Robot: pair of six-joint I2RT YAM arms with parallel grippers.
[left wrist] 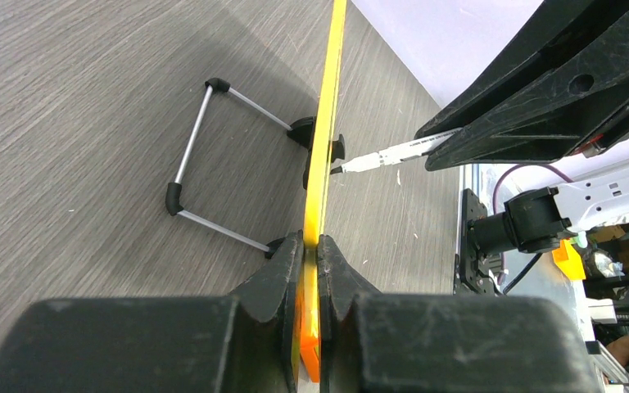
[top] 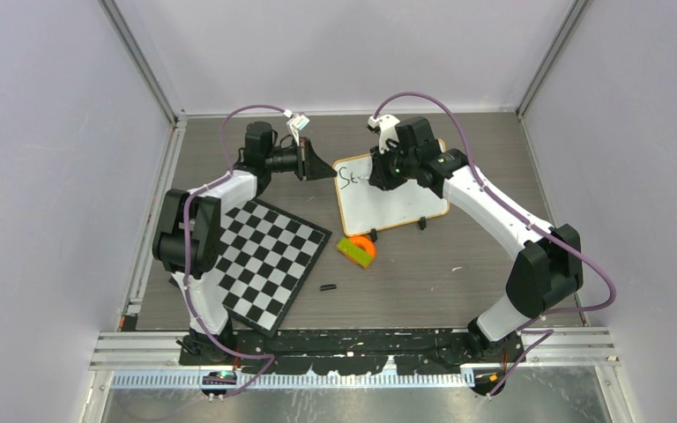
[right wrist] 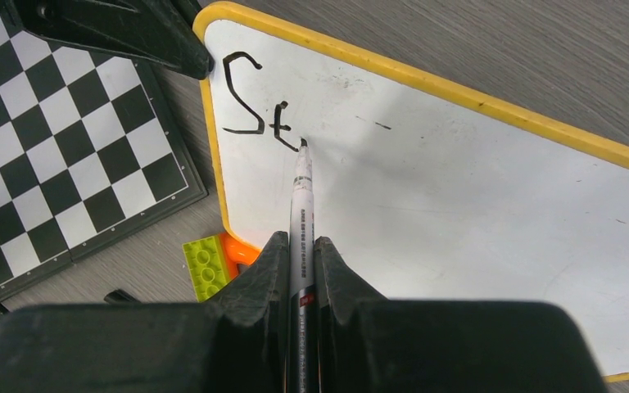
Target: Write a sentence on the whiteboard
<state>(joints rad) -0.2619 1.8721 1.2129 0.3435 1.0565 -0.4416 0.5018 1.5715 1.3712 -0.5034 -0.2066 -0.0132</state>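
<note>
Only "St" marks the whiteboard (right wrist: 459, 188), marker (right wrist: 301, 205) tip touching.

You've got white shells over black joints on both arms (top: 220, 190) (purple cables (top: 458, 113) loop along each); left gripper (left wrist: 311, 242) and right gripper (right wrist: 301, 246) are matte black.

A lab enclosure: blank white walls (top: 44, 132), aluminium rails (top: 132, 348), grey table (top: 458, 282).
</note>
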